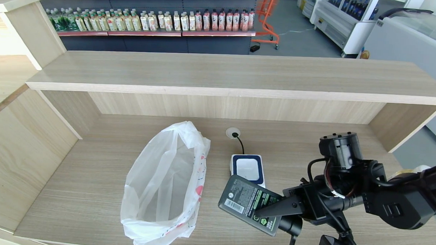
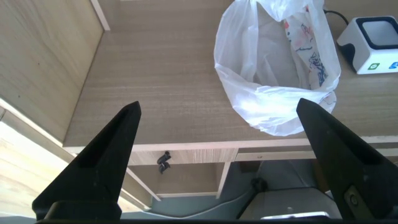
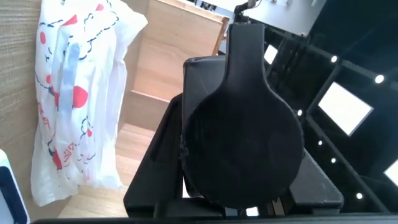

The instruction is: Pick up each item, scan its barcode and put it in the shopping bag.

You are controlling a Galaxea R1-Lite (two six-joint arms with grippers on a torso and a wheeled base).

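My right gripper [image 1: 270, 211] is shut on a flat dark grey package [image 1: 248, 202], held tilted well above the counter with its barcode label facing up. The package's far edge overlaps the near edge of the white barcode scanner [image 1: 248, 167]. In the right wrist view the package's black back [image 3: 242, 143] hides most of what lies behind it. A white plastic shopping bag [image 1: 168, 182] lies open on the counter left of the scanner. My left gripper [image 2: 217, 162] hangs open and empty above the counter's front edge, with the shopping bag [image 2: 273, 68] and the scanner [image 2: 371, 34] beyond it.
The scanner's black cable runs to a round grommet [image 1: 233, 133] in the wooden counter [image 1: 92, 183]. A raised ledge [image 1: 234, 76] closes the back and wooden side walls stand left and right. Bare counter lies left of the bag.
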